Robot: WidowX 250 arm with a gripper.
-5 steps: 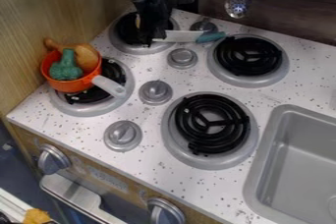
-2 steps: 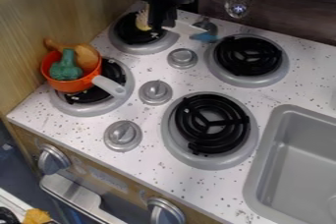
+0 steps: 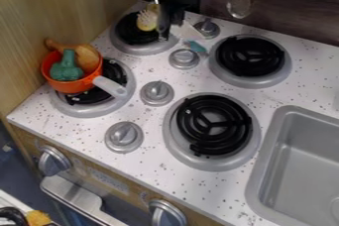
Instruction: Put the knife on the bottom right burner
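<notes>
My black two-finger pincer (image 3: 170, 29) is closed on the silver blade of the teal-handled knife (image 3: 190, 32), beside the back-left burner (image 3: 141, 49), probably leaving its handle free for lowering onto the black-coiled bottom right burner (image 3: 214, 125).

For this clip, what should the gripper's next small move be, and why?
Probably a slight lift, then a shift toward the bottom right burner, if the knife is held securely. The knife's blade meets the gripper near the back left burner, with its teal handle by a knob, away from the target.
</notes>
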